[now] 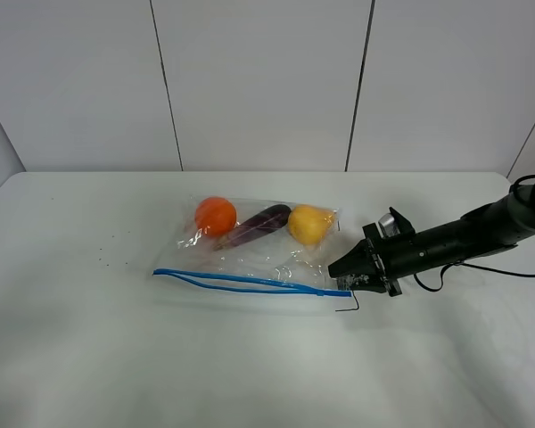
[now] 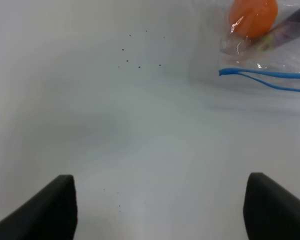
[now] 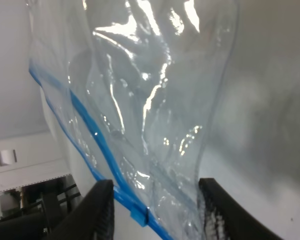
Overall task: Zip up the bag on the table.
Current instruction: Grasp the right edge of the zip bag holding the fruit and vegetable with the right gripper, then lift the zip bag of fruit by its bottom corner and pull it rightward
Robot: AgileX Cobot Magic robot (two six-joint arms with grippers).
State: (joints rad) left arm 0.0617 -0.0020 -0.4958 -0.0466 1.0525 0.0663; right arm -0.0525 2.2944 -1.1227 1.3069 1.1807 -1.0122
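Exterior high view: bag flat on the counter, near the middle, one long side toward the front edge.
Contents: orange, purple eggplant-like vegetable and yellow fruit in a row along the far side, away from the zip.
Zip strip: blue, along the near edge. Two tracks joined at the left end, visibly parted through the middle, so judged not yet sealed.
Right tool: at the strip's right end, fingers part-way apart, straddling clear film and blue strip. No pinch visible in the right wrist view.
Slider tab: small blue piece on the strip, just beside one finger. Contact impossible to tell.
Left tool: fingers wide apart, holding nothing, over bare counter, well apart from the bag's left corner.
Step in hand: probably seating the strip's right end between the fingers.
Doing it well: centre both tracks between the pads, close squarely across them, then draw leftward, low and slow, level with the counter. Pin the left corner with the other tool against sliding.
Risk: film bunching ahead of the fingers, or one track slipping out.
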